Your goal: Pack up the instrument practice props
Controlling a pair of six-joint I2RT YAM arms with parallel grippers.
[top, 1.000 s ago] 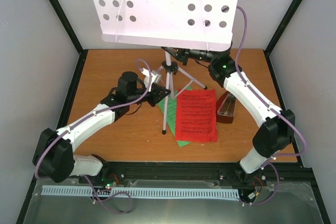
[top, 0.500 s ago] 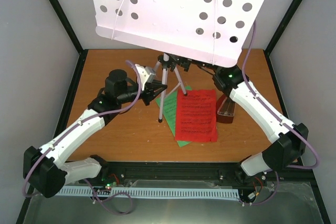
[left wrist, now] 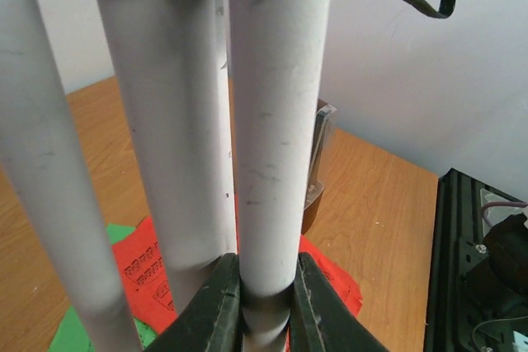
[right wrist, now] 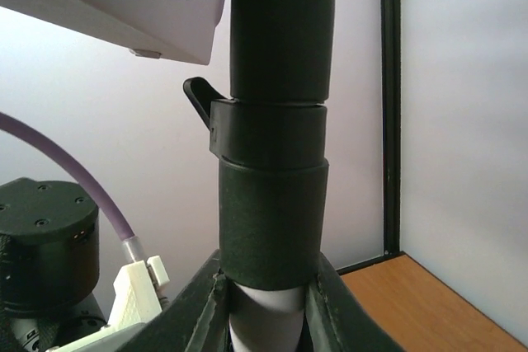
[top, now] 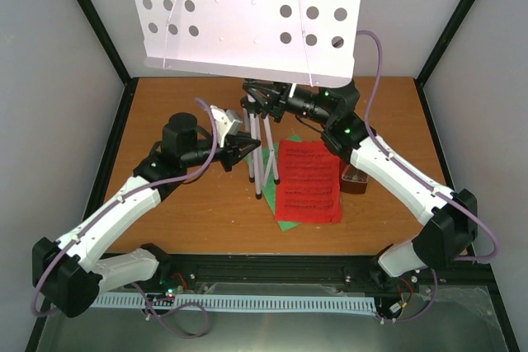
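Observation:
The white tripod stand's perforated tray fills the top of the overhead view, and its white legs hang close together above the table. My left gripper is shut on one leg. My right gripper is shut on the stand's post, just below its black collar. The red music sheet lies on the green one right of the legs. The dark-brown metronome stands beyond them, partly hidden by my right arm.
The wooden table is enclosed by grey walls with black corner posts. A black rail runs along the near edge. In the left wrist view the sheets and the metronome show behind the legs.
The tripod legs have folded from spread to nearly parallel. The tray has swung back to the left. My right gripper has moved toward the near edge with the post, and my left gripper stays on its leg.

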